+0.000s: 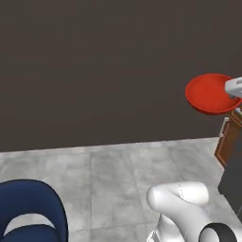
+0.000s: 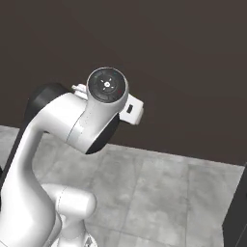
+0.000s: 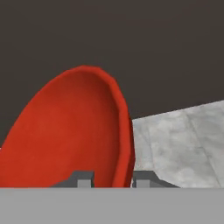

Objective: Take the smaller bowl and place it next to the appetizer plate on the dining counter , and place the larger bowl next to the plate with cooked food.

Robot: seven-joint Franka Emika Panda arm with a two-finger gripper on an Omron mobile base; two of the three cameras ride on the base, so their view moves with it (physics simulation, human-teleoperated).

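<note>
We are passing a navy blue stool (image 1: 29, 212) at lower left while carrying the small glossy red round bowl (image 1: 209, 93) high at right, our gripper (image 3: 113, 180) clamping its rim. Neither bowl is placed yet; the larger one is awaiting its turn.

1. The white arm bends up high from its base, with its elbow joint lifted.
2. The gripper (image 3: 111, 180) is held close in, in front of the base.
3. Its jaws pinch the rim of the smaller bowl (image 1: 210, 92).
</note>
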